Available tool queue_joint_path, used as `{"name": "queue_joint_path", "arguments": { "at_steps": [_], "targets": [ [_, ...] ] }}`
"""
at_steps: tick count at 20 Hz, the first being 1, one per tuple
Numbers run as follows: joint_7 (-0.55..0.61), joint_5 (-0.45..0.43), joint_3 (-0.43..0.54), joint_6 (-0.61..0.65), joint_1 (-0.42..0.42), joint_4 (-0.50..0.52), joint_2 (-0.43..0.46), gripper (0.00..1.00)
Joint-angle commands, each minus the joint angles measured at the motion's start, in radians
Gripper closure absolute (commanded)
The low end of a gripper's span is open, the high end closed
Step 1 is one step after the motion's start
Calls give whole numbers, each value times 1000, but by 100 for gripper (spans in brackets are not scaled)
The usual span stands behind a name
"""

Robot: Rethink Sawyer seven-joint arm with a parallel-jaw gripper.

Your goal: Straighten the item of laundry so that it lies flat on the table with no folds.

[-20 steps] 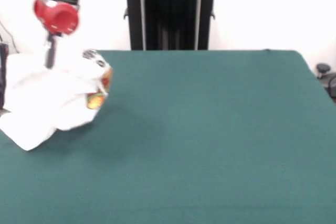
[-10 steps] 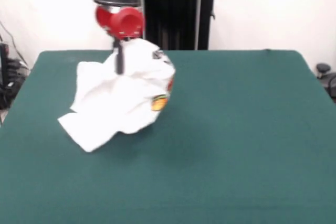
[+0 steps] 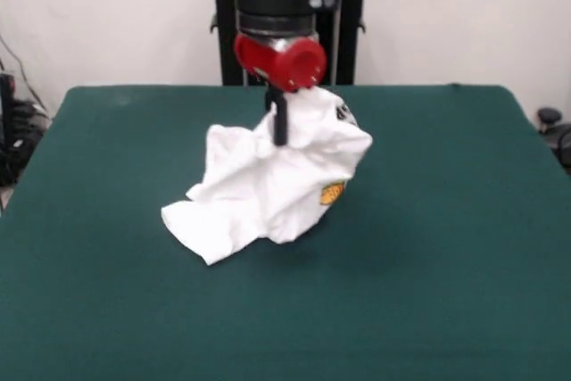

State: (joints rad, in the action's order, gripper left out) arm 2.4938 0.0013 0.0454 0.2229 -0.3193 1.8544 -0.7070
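- Gripper came down from top centre of frame: black cylinder w/ red knuckle below it, thin dark finger reaching into cloth.
- Claw clenched on the item of laundry, pinching it at its upper part, just below the red knuckle.
- Garment hung bunched from that pinch pt, draped down and out to lower left; white, heavily creased, many folds.
- Lower left corner of cloth spread out to a flat flap at centre-left of frame; appeared to rest on the table.
- Right side of bundle rounded, puffed; small orange/yellow print patch showed at its lower right, a bit of black lettering at upper right near the grip.
- Garment sat approx. centre of frame, slightly left and above middle, well apart from all table edges.
- Dark shadow on green top beneath and to right of bundle.
- Black pedestal behind, top centre, against pale wall.
- Dark cables/gear at left edge; small dark object at right edge, off table.
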Motion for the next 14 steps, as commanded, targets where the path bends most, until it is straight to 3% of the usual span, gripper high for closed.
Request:
{"name": "queue_joint_path", "arguments": {
  "at_steps": [1, 2, 6, 10, 14],
  "targets": [
    [281, 94, -28, -341, 68, -17, 246, 100],
    [338, 99, 17, -485, 39, 8, 283, 100],
    [420, 184, 64, -565, 75, 65, 318, 100],
    [477, 256, 234, -540, 35, 138, 275, 100],
    [482, 306, 422, -359, -75, 208, 211, 100]
  ]
}}
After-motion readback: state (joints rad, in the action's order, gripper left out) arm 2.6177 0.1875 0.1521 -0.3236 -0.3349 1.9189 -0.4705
